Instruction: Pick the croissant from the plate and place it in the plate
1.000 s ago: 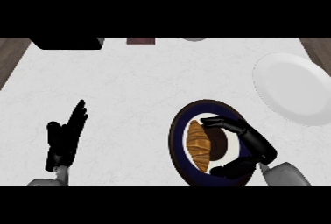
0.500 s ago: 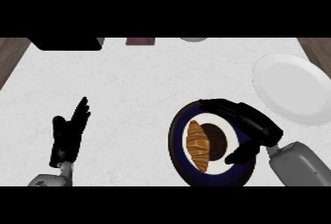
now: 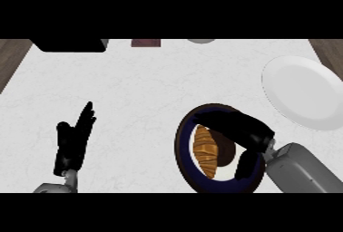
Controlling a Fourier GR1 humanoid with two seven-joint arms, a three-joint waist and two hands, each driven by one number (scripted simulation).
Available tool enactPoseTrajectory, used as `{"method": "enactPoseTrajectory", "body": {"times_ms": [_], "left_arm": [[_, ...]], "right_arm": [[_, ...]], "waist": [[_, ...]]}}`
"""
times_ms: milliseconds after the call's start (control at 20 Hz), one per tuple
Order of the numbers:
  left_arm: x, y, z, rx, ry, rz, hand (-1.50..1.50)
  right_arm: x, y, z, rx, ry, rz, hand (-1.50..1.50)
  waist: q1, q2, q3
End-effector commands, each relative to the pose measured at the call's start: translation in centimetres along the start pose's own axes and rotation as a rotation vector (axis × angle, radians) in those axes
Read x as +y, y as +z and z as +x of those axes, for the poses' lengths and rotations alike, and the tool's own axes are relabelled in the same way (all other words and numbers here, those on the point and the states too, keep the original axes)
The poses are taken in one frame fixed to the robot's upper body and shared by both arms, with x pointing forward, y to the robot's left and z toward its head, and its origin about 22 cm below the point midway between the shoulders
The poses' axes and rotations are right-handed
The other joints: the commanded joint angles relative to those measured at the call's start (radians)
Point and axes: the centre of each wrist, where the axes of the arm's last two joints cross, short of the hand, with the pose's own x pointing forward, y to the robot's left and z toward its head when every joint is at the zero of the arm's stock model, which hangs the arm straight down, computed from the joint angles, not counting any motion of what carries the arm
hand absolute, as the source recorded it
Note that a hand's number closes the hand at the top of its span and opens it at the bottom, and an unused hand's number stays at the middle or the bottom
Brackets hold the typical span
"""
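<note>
A golden croissant lies on a dark blue plate at the lower right of the counter. My right hand hovers over that plate. Its fingers arch across the croissant's far end and its thumb hangs to the croissant's right. The hand is open and cupped, and the croissant stays flat on the plate. A large white plate with nothing on it sits at the right edge. At the lower left, my left hand rests open with its fingers pointing up.
A black box stands at the counter's far left corner. A small dark red item and a grey round object sit along the back edge. Brown wood shows beyond the counter's left and right ends.
My right hand has moved forward over the dark plate and its fingers have swung left across the croissant's far end. The croissant has stayed put and the left hand has shifted slightly to the right.
</note>
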Motion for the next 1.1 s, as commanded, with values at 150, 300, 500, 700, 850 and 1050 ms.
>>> {"method": "enactPoseTrajectory", "body": {"times_ms": [150,300,500,700,850,1050], "left_arm": [[1.4,-0.6,-2.0,0.008,-0.011,0.001,0.00],[1.9,0.0,-1.0,0.006,-0.013,-0.015,0.00],[-0.4,-2.5,0.7,0.006,0.002,0.011,0.00],[1.3,0.2,-1.4,-0.009,-0.011,-0.008,0.00],[1.6,-0.6,-1.1,0.003,-0.007,-0.016,0.00],[0.1,-1.7,-1.2,0.026,-0.001,-0.008,0.00]], "right_arm": [[0.6,-2.3,-1.1,0.065,0.017,0.072,-1.50],[1.0,-1.9,-1.0,0.066,0.029,0.102,-1.50],[1.2,-3.3,1.8,0.048,0.040,0.089,-1.50],[3.1,-4.1,-0.4,0.069,0.036,0.103,-1.50],[3.2,-5.0,-0.6,0.054,0.021,0.118,-1.50],[4.6,-4.9,0.7,0.064,0.014,0.123,-1.50]], "waist": [[0.000,0.002,0.000],[-0.001,0.001,0.001],[-0.006,0.001,0.000],[0.001,0.001,0.001],[0.000,0.002,0.001],[-0.005,0.002,0.000]]}}
